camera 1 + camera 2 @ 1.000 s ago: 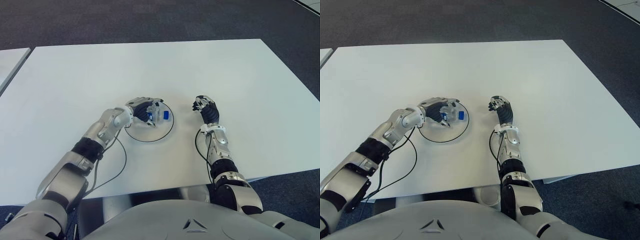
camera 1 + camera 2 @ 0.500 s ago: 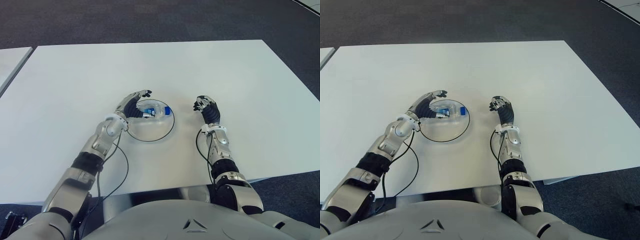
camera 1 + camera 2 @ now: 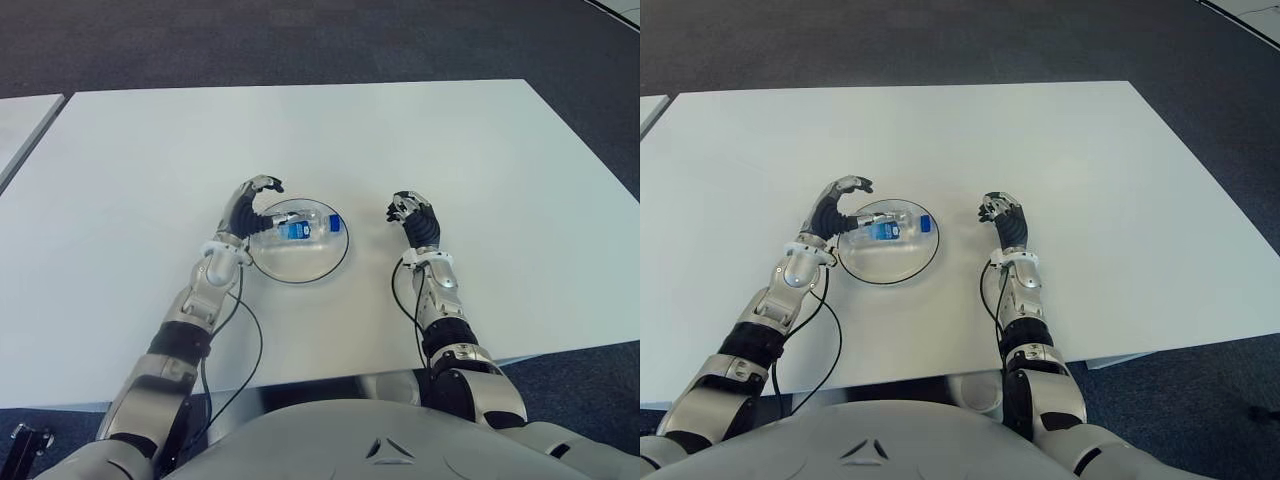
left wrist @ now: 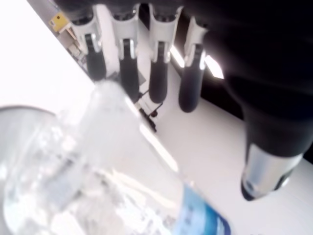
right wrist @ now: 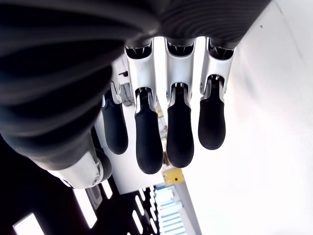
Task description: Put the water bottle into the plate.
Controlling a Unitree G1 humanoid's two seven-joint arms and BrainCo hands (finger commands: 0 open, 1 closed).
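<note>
A clear water bottle [image 3: 297, 226] with a blue label and blue cap lies on its side inside the clear round plate [image 3: 318, 263] near the middle of the white table. My left hand [image 3: 247, 203] is at the plate's left rim, fingers spread and off the bottle [image 4: 112, 176], which shows close in the left wrist view. My right hand [image 3: 412, 218] shows to the right of the plate, fingers relaxed and holding nothing.
The white table [image 3: 480, 170] stretches wide around the plate. A second table's corner [image 3: 20, 125] shows at the far left. Dark carpet lies beyond the table edges. A black cable [image 3: 240, 340] trails from my left forearm over the table.
My left hand has let go of the bottle and drawn back to the left of the plate. The bottle now lies in the plate. The right hand has stayed put.
</note>
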